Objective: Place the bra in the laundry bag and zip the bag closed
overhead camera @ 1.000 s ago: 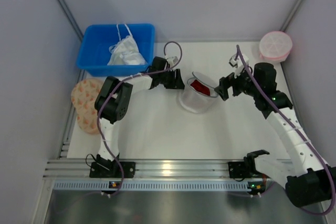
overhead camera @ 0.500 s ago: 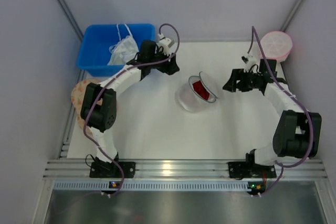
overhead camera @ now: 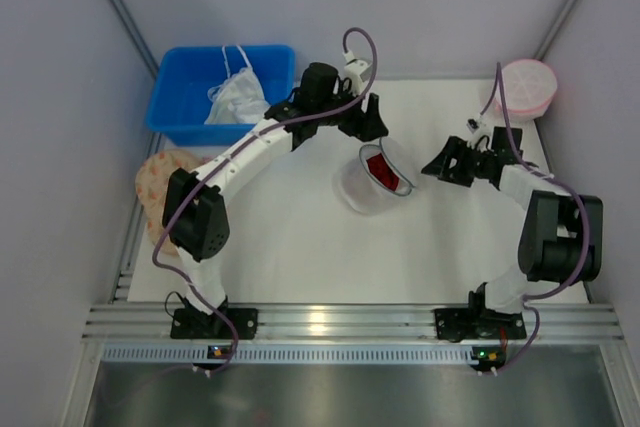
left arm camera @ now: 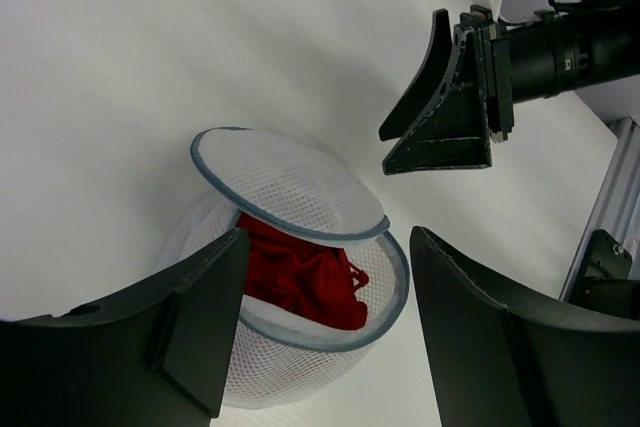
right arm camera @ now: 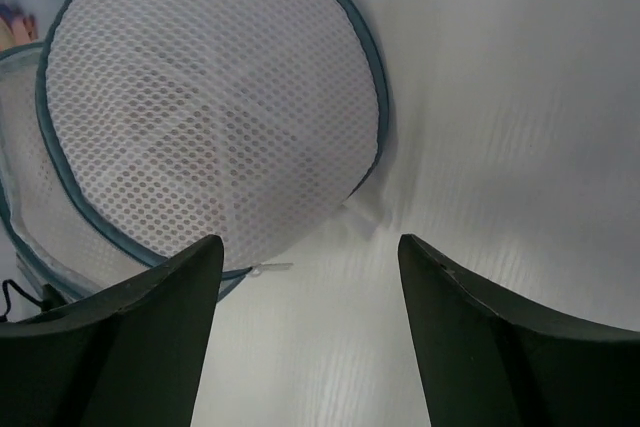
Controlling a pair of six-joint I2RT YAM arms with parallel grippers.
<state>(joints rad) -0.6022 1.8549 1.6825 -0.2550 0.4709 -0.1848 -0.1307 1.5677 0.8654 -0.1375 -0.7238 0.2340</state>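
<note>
I'm holding left gripper [left arm camera: 327,247] and right gripper [right arm camera: 307,247] wide open, empty, planning to flatten the laundry bag [left arm camera: 285,185] lid (bra [left arm camera: 300,282] sitting inside) before zipping.

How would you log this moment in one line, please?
bra: in laundry bag | bag: open, unzipped | left gripper: open | right gripper: open

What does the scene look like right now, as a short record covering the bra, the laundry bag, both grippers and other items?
laundry bag: mid-table, lid flap raised, not zipped
bra: inside the bag, red fabric visible through the opening
left gripper: open, at the bag's far side, holding nothing
right gripper: open, right of the bag, holding nothing
other items: blue bin holding a white garment; pink mesh bag; beige disc
</note>
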